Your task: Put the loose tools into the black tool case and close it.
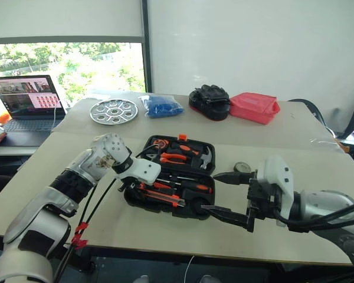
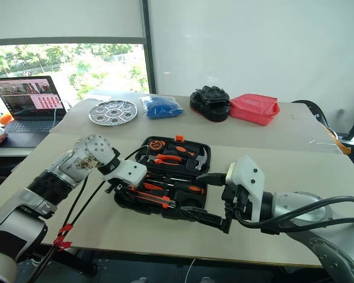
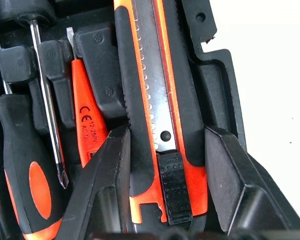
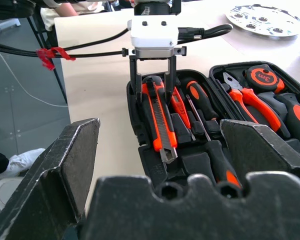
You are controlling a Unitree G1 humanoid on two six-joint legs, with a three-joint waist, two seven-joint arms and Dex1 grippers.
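On the near surface [image 1: 59,159] the black tool case [image 1: 172,177] lies open; left gripper [image 4: 152,95] jaws straddle the utility knife [image 4: 158,120] in its front slot. Right gripper [image 1: 224,194] (jaws wide, empty) hovers beside the case. Tape measure [image 1: 242,167] sits in the case's back half.

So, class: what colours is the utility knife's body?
Orange and black utility knife, clearest in the left wrist view.

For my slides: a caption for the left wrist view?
Left gripper straddles the utility knife in the black tool case.
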